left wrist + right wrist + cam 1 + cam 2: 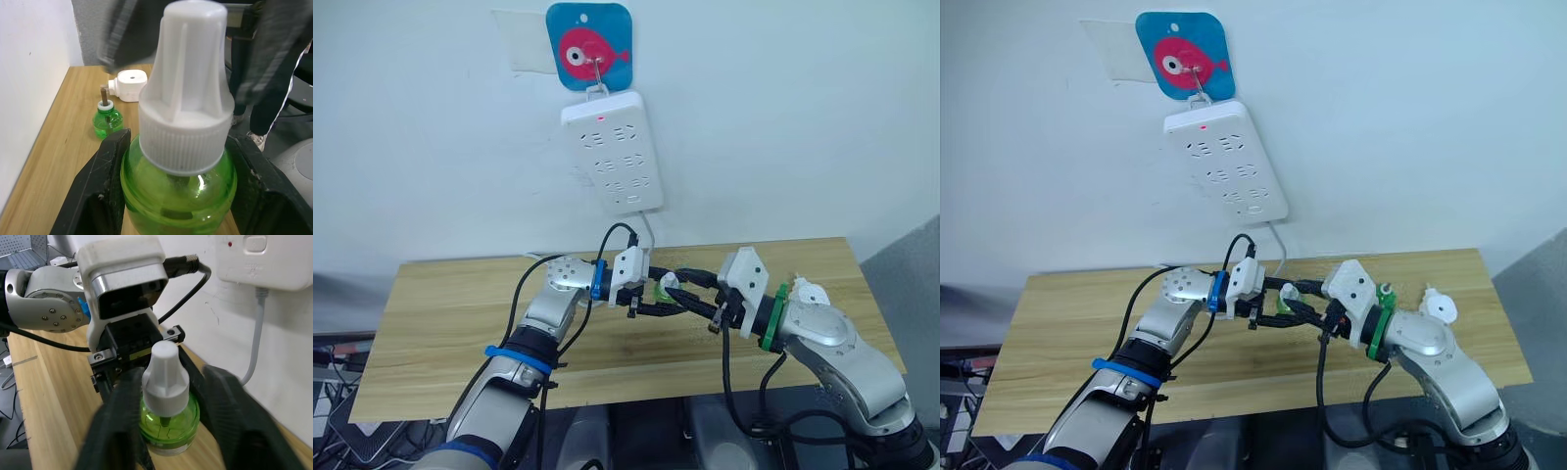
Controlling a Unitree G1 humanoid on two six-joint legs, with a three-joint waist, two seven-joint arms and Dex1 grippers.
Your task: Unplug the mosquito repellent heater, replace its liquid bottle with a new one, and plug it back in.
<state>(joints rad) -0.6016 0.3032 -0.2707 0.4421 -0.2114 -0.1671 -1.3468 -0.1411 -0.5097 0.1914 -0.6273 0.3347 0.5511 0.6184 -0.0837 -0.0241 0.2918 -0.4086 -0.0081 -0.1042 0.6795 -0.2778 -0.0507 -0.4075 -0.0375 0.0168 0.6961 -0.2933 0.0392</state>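
Over the table [450,323] my left gripper [168,196] pinches the still-capped new bottle [178,186], right gripper [168,396] spread around its cap [165,372] — heater [128,84] unplugged, old bottle [107,120] out — uncapping, fitting, replugging remain.

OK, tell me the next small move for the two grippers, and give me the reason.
Probably close the right gripper on the white cap and twist it off. The left gripper already clamps the new green bottle by its body, the cap is still on, and the right fingers stand open on either side of it.
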